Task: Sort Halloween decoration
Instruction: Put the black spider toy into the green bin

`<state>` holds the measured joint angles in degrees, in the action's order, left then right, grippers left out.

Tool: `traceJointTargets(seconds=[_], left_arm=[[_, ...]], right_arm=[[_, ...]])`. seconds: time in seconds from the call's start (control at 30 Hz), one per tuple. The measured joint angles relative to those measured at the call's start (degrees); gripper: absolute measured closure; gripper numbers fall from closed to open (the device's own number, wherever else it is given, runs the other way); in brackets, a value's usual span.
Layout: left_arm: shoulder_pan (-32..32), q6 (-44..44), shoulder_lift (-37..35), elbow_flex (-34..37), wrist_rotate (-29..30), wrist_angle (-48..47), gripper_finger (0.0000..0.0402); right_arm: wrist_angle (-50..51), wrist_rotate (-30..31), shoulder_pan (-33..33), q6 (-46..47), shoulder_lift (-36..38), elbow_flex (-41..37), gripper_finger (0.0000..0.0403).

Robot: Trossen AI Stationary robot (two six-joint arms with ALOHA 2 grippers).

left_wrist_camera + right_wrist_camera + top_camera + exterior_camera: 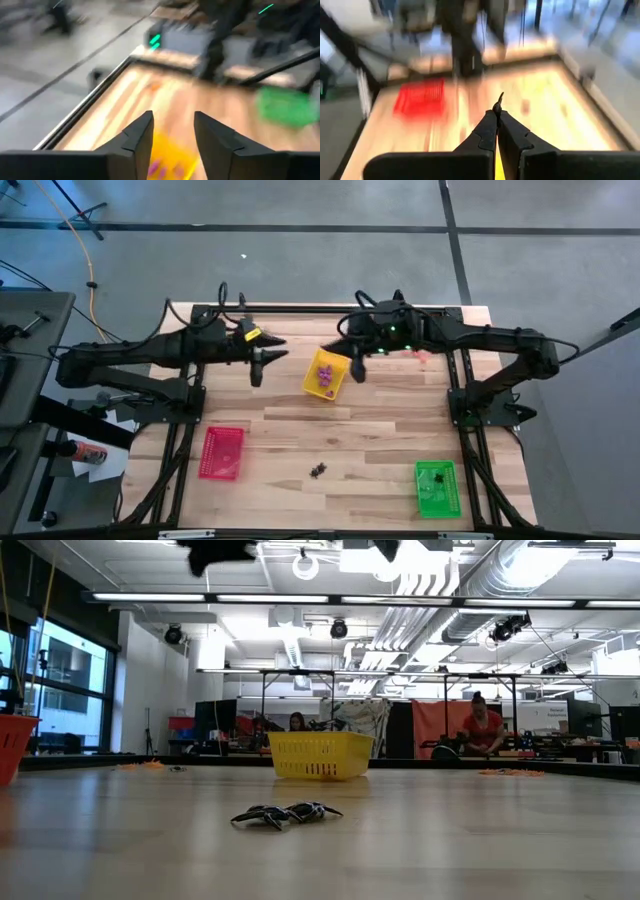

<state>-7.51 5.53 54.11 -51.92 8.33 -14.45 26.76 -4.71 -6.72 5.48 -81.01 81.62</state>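
Note:
A yellow tray (326, 373) stands at the far middle of the table with purple trinkets (326, 380) inside it. A small clump of black trinkets (318, 470) lies on the bare wood near the front, also in the low view (287, 813). My left gripper (258, 362) hovers just left of the yellow tray, open and with nothing in it; its wrist view shows the gap (172, 131) over the tray (172, 152). My right gripper (356, 366) hovers at the tray's right edge, shut (498, 116), with a small dark piece held.
A red tray (222, 452) sits at the near left. A green tray (436, 488) at the near right holds a few dark pieces. A small orange bit (418, 356) lies at the far right. People sit in the room beyond the table (484, 725).

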Motion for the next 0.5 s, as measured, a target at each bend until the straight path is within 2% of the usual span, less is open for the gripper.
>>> traceJointTargets(seconds=[0.1, 0.2, 0.37, 0.5], left_arm=[[-1.1, 3.5, -1.2, 0.0, 5.4, -8.9, 0.0256], [-1.7, 8.9, -1.4, 2.0, 6.3, -12.5, 0.0251], [-1.8, 15.4, -1.3, 8.3, 3.2, -7.8, 0.0251], [-1.8, 19.2, -0.6, 13.4, 0.9, -0.3, 0.0252]], right_arm=[[12.7, -2.8, 1.0, 3.4, 2.0, 0.0, 0.0402], [23.7, -4.5, 4.4, 8.3, 1.9, 0.0, 0.0403], [32.9, -8.1, 15.9, 19.8, 1.5, -0.1, 0.0403], [33.8, -8.7, 27.6, 30.7, 1.5, -0.1, 0.0403]])
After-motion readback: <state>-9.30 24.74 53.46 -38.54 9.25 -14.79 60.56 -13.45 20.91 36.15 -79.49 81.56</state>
